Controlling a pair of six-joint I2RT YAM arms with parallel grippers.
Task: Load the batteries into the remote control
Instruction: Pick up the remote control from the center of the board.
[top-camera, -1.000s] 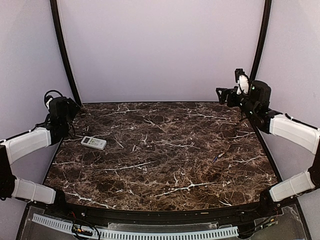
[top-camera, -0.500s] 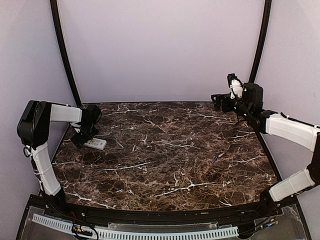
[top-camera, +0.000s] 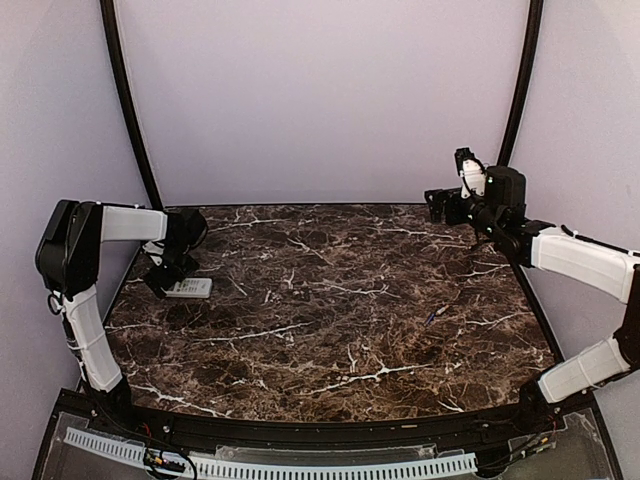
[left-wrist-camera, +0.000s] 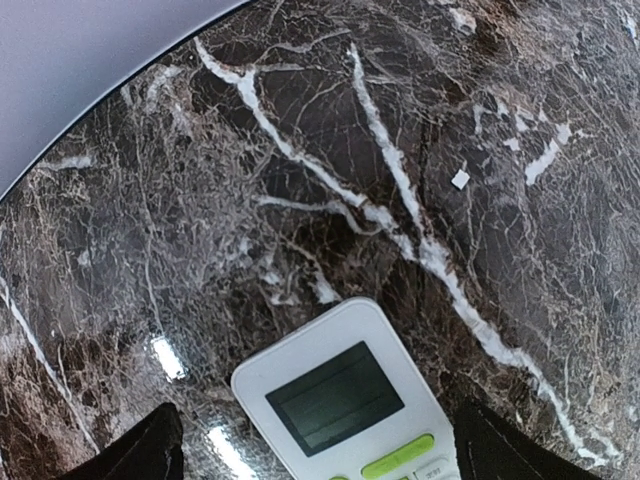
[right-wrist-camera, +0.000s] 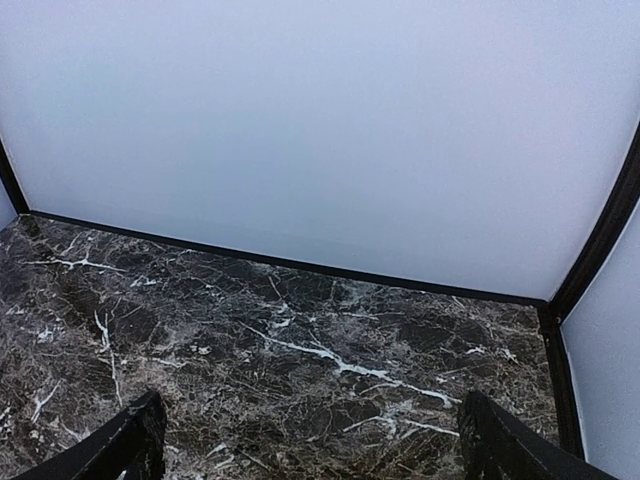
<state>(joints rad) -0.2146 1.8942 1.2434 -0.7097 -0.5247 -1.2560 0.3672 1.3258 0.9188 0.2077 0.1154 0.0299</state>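
The remote control (top-camera: 193, 289) is a flat white handset lying at the left edge of the dark marble table (top-camera: 330, 330). My left gripper (top-camera: 163, 278) hangs just over its left end. In the left wrist view the remote (left-wrist-camera: 345, 395) shows a dark screen and a green button, with my left gripper (left-wrist-camera: 325, 458) open and a finger on either side of it, not touching. One slim bluish battery (top-camera: 435, 316) lies on the table at the right. My right gripper (top-camera: 438, 203) is open and empty, held above the back right; it also shows in the right wrist view (right-wrist-camera: 320, 450).
Pale walls close the table at the back and sides, with black curved posts (top-camera: 125, 100) in the back corners. A small white fleck (left-wrist-camera: 460, 179) lies on the marble beyond the remote. A cable tray (top-camera: 270, 465) runs along the near edge.
My left arm has swung in from the left edge and come down over the remote. My right gripper has shifted slightly to the left. The remote has turned slightly, and the battery has not moved.
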